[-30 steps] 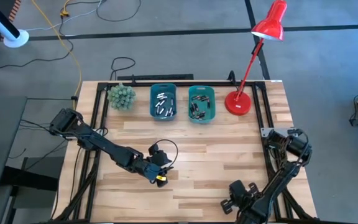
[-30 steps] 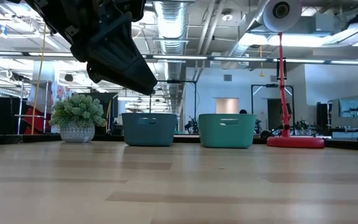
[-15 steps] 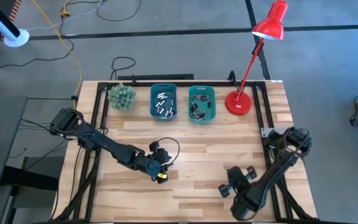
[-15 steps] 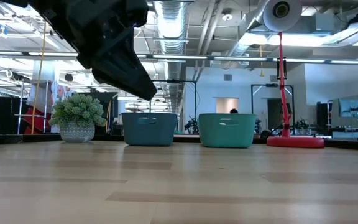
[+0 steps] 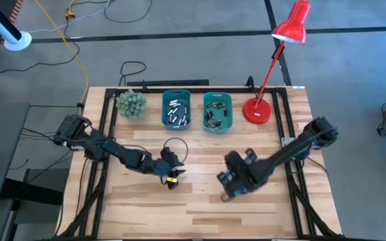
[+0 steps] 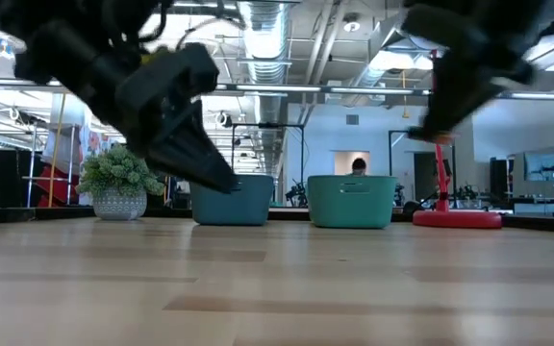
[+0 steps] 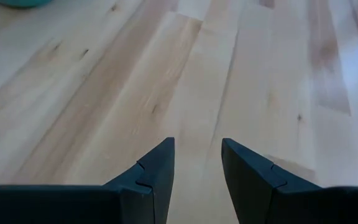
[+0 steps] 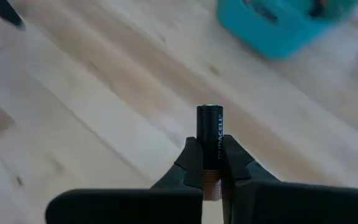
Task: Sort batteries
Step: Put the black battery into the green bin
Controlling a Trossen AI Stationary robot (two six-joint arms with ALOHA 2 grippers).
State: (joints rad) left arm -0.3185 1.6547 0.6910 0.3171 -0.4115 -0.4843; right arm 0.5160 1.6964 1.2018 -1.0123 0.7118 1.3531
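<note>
My right gripper (image 8: 211,155) hangs over the table's middle (image 5: 225,189), shut on one black battery (image 8: 209,134) with a copper end. More batteries lie in the dark teal bin (image 5: 176,110) and the lighter teal bin (image 5: 217,112) at the far edge. My left gripper (image 7: 197,155), with its yellow tag (image 5: 171,179), stands open low over bare wood left of the middle, with nothing between its fingers. My right gripper pinches the battery between its two fingers (image 8: 190,160), which lie across the cell. The copper end (image 8: 211,185) sticks out on the far side of them and the black end (image 8: 209,112) points up toward the wrist camera. The fingers slant down, and the battery is clear of the table.
A small potted plant (image 5: 131,104) stands left of the bins and a red desk lamp (image 5: 259,110) right of them. Black rails run along the table's left and right edges. Bare wood (image 5: 200,150) lies between the grippers and the bins.
My right gripper has swung from the near right corner up and toward the table's middle, turning as it went, and stays shut. My left gripper has sunk closer to the tabletop and is still open.
</note>
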